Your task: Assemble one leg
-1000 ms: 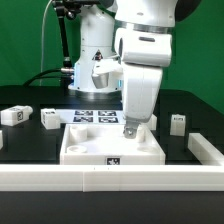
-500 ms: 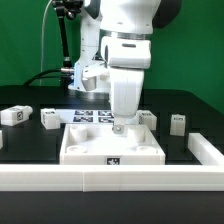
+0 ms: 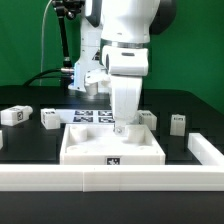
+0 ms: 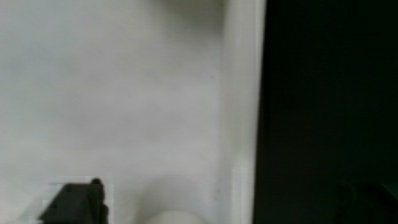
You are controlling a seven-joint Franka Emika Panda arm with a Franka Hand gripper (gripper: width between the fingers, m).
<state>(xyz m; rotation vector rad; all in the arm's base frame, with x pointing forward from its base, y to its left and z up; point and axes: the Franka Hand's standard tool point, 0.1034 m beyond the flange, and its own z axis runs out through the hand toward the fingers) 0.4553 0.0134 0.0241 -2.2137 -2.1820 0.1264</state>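
The white square tabletop lies near the front of the black table. My gripper points down over the tabletop's far edge, right of its middle in the exterior view. In the wrist view the tabletop fills most of the picture, with black table beside it. One dark finger shows far off-centre, and the other is lost against the black. My gripper holds nothing. Small white legs with tags stand apart from it: one and another at the exterior view's left, and one at the right.
The marker board lies behind the tabletop. Another leg stands just right of the gripper in the exterior view. A low white wall runs along the front, and a white bracket sits at the exterior view's right.
The arm has moved toward the exterior view's left along the tabletop's far edge. The tabletop and legs have not visibly moved.
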